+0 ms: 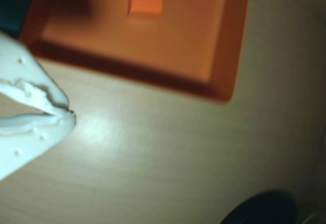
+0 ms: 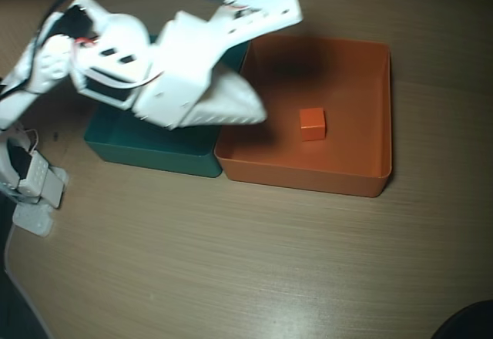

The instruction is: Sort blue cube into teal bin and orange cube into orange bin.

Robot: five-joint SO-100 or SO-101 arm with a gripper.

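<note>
Orange cube (image 2: 312, 123) lies flat inside the orange bin (image 2: 380, 108), judged light, rigid and matte, best pinched across two opposite faces; gripper (image 1: 69, 113) empty, fingers closed together; blue cube not visible.

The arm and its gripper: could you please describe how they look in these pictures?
The arm is built of white plastic shells with dark slots, and a black cable arcs over it in the overhead view. The white two-finger gripper has tapering fingers with rough edges and small holes.
</note>
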